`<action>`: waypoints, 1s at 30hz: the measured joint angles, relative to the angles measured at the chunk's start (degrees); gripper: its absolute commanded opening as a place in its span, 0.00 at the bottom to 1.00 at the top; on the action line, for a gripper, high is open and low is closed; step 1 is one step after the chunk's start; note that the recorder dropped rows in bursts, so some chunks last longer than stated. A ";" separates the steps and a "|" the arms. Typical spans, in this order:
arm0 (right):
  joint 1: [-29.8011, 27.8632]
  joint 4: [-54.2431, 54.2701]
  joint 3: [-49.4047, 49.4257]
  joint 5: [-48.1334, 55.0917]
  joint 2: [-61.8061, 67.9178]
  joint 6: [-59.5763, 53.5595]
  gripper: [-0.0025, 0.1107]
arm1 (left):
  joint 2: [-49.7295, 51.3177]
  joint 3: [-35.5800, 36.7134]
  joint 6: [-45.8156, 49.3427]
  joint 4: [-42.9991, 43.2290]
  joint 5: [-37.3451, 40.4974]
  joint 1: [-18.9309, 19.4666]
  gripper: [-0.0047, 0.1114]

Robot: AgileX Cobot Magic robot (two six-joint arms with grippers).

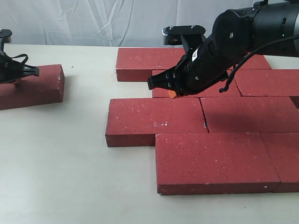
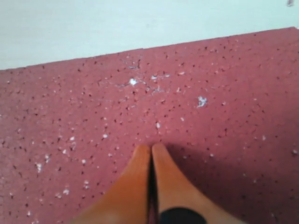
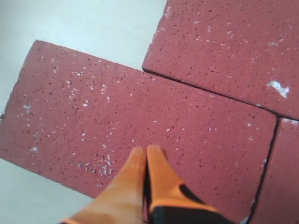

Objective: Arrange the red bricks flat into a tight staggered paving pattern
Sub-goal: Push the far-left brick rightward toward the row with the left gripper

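Right gripper (image 3: 147, 151) shut, tip held still in the air above the bricks.

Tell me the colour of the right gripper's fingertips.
Orange. The fingertips sit closed over a brick; the right wrist view shows it best.

Bricks (image 1: 215, 161) lie flat in staggered rows, centre to right edge, on desk (image 1: 60, 177); lone brick (image 1: 32, 86) apart, left edge.
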 measured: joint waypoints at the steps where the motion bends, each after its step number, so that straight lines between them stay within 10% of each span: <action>1: 0.00 0.00 0.00 -0.12 0.00 0.00 0.02 | 0.00 0.00 0.12 0.00 -0.04 -0.71 0.04; 30: 0.00 0.00 0.00 -0.11 0.00 0.00 0.02 | 0.13 -0.23 1.92 -8.54 -0.18 -13.77 0.04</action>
